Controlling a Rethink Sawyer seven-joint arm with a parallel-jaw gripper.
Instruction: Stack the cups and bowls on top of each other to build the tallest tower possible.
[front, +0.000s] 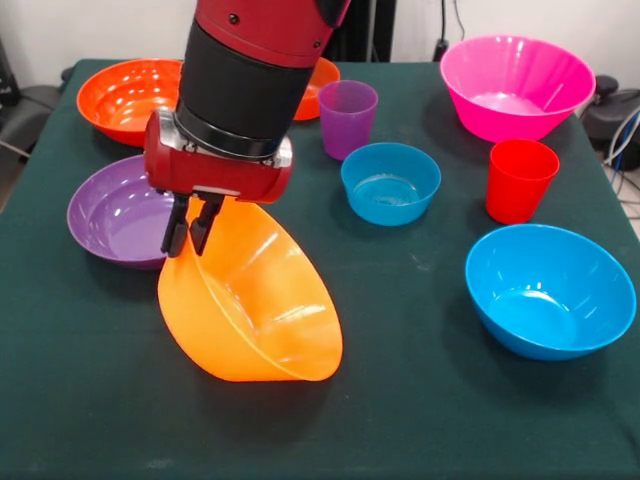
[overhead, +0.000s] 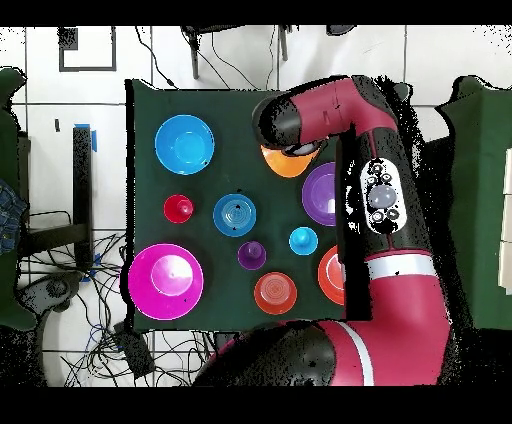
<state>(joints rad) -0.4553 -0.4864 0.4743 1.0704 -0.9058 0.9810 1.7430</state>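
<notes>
My gripper (front: 192, 226) is shut on the left rim of the large orange bowl (front: 262, 305), which is tipped steeply on its side with its opening facing right. The overhead view shows only an edge of this bowl (overhead: 285, 163) under the arm. Just left of it the purple bowl (front: 112, 212) lies flat. A red-orange bowl (front: 125, 95) sits at the far left, and a small orange bowl (front: 322, 82) peeks out behind the arm. The purple cup (front: 347, 118), small blue bowl (front: 390, 183), red cup (front: 520, 180), pink bowl (front: 515, 85) and large blue bowl (front: 550, 290) stand apart. A light blue cup (overhead: 303, 240) shows only from overhead.
All pieces rest on a dark green cloth-covered table (front: 400, 420). Open cloth lies along the front edge and between the orange bowl and the large blue bowl. Cables lie on the floor (overhead: 70, 290) beside the table.
</notes>
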